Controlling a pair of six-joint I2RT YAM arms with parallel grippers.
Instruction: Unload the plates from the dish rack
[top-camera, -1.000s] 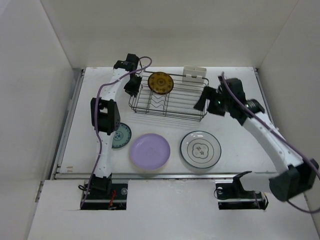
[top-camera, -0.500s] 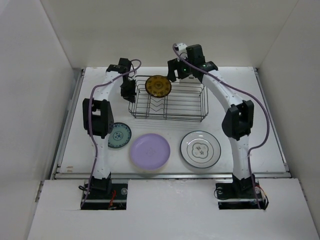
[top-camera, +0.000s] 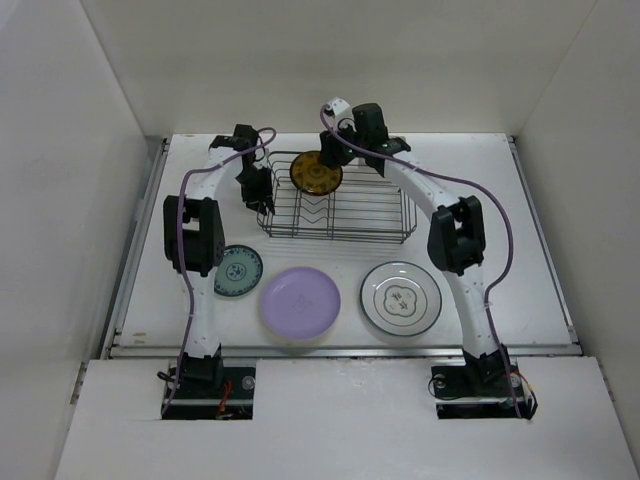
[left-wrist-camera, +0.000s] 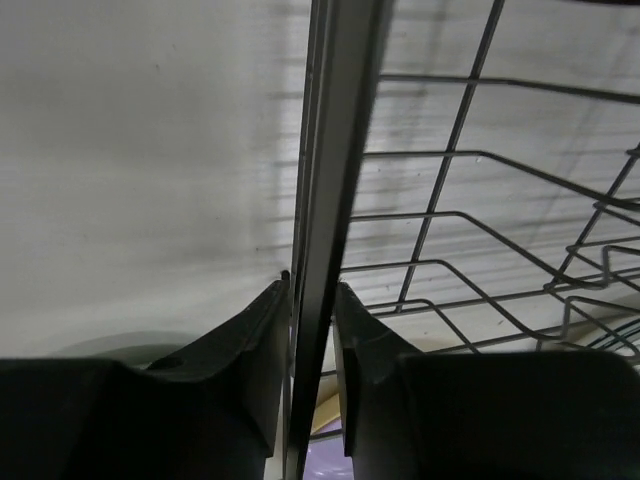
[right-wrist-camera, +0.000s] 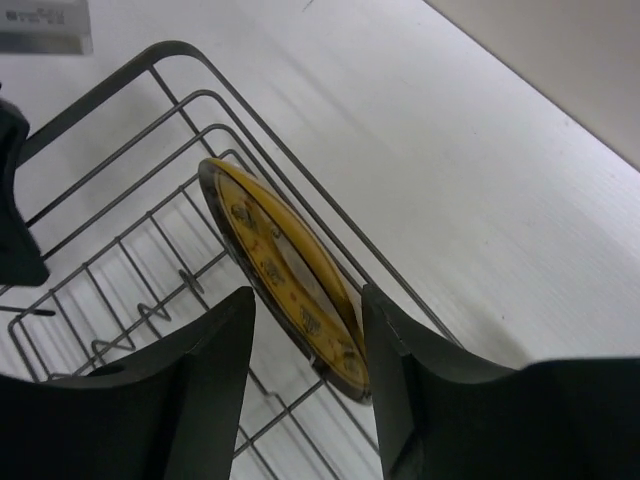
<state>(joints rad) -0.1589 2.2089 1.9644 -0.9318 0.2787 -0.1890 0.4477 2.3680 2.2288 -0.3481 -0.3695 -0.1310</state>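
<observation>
One plate left in the dish rack (top-camera: 408, 205): the brown-and-yellow plate (right-wrist-camera: 285, 265) stands on edge, tilted, at the rack's far side, left of centre. The left tool (left-wrist-camera: 312, 290) is clenched on the rack's left rim wire, bracing it, I'd say. The right tool (right-wrist-camera: 308, 300) hangs released, a finger either side of the plate. The teal plate (top-camera: 238, 270), lavender plate (top-camera: 300, 300) and white plate (top-camera: 401, 298) lie on the worktop (top-camera: 500, 220). Next call: close on the plate and lift it clear of the wires.
</observation>
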